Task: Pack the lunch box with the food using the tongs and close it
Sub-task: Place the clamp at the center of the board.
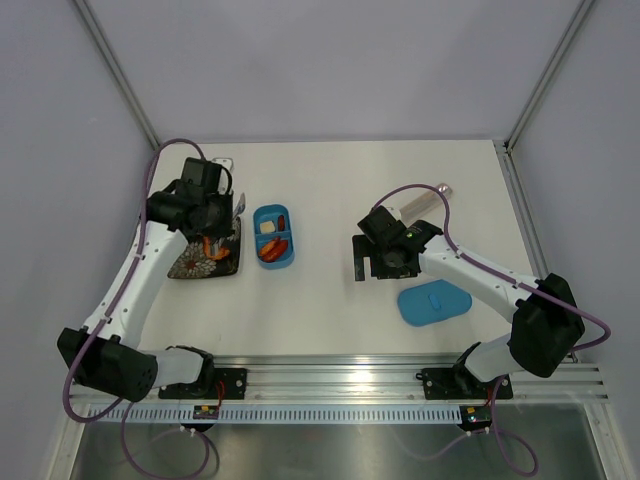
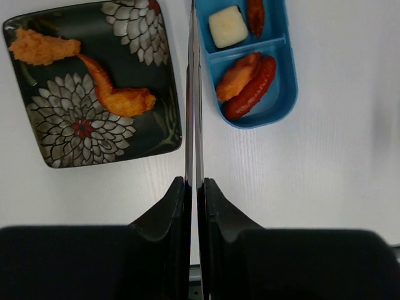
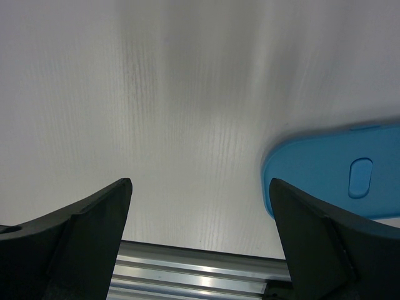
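My left gripper [image 2: 194,180] is shut on the silver tongs [image 2: 190,112], whose two arms are pressed nearly together and reach up between plate and box. Nothing shows between the arms. The blue lunch box [image 2: 282,94] [image 1: 273,237] holds a cream piece [image 2: 227,26] in one compartment, and an orange piece [image 2: 237,76] with a red sausage [image 2: 253,87] in the other. Two orange fried pieces [image 2: 122,94] lie on the dark flowered plate [image 2: 69,125]. My right gripper [image 3: 200,181] [image 1: 372,272] hangs open and empty over bare table, left of the lid.
The flat blue lid [image 1: 434,302] [image 3: 337,178] lies at the front right. A pale cylinder [image 1: 425,200] rests behind the right arm, and a small silver object [image 1: 225,160] sits at the back left. An aluminium rail [image 1: 340,378] runs along the near edge.
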`<action>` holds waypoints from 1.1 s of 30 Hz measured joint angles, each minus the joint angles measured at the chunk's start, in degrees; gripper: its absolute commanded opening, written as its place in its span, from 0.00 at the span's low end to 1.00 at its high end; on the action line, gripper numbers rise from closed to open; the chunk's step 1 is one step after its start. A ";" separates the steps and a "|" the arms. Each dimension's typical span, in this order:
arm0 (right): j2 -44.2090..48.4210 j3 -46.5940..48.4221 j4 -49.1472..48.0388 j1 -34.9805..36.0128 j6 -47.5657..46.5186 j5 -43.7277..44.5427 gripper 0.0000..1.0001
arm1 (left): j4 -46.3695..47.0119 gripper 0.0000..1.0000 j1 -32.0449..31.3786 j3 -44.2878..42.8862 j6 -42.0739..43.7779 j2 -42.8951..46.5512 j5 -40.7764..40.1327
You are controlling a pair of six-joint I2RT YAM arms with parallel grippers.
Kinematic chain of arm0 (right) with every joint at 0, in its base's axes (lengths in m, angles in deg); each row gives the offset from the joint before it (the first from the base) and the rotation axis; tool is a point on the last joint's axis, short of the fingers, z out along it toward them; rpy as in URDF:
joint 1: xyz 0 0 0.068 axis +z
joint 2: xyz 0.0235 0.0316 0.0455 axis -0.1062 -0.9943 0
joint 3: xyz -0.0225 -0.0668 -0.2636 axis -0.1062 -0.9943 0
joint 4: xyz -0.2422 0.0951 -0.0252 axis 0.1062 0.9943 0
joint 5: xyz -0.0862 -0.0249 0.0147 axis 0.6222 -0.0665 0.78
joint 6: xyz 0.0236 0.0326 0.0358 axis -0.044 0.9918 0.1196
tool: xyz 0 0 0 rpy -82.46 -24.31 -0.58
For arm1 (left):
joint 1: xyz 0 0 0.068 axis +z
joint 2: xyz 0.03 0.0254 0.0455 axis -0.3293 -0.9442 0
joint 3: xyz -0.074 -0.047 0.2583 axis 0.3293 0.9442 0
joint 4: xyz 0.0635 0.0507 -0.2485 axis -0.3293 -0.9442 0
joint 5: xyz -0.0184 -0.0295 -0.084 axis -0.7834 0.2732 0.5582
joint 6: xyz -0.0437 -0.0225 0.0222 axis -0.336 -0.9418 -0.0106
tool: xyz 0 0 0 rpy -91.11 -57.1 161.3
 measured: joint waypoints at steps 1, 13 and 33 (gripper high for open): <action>0.00 0.00 0.00 0.00 0.00 0.00 1.00 | -0.37 0.00 0.81 -0.39 -0.66 0.24 -0.74; 0.04 0.00 0.00 0.02 0.00 0.02 0.99 | -4.98 0.00 8.46 -4.37 -7.87 1.46 -3.54; 0.98 -0.11 0.00 0.00 0.00 0.02 0.99 | -8.96 0.00 17.84 -2.19 -15.96 1.31 -6.36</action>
